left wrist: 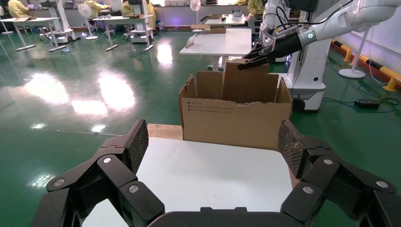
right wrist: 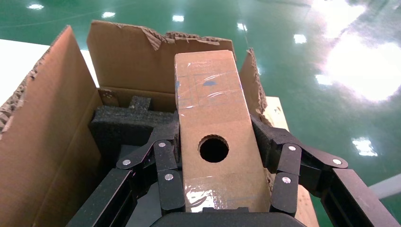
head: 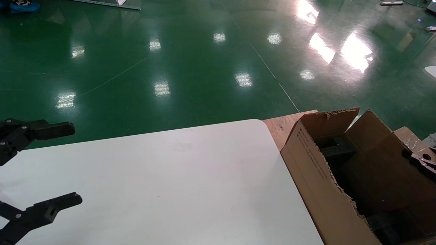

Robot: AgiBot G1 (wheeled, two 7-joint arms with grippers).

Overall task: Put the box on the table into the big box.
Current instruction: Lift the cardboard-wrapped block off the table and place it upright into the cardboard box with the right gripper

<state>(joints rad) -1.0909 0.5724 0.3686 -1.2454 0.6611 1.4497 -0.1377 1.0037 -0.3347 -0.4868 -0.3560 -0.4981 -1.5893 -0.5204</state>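
Note:
My right gripper is shut on the box, a small oblong brown carton with one round hole in its broad face. It holds the box above the open big box, over the black foam blocks inside. In the head view this gripper and the box show at the far right, over the big box. My left gripper hangs open and empty over the left part of the white table. From the left wrist, its fingers frame the bare table and the big box.
A brown wooden board lies under the big box beside the table's rounded corner. The big box has ragged torn flaps. Shiny green floor lies beyond the table. Other tables and another robot stand farther off.

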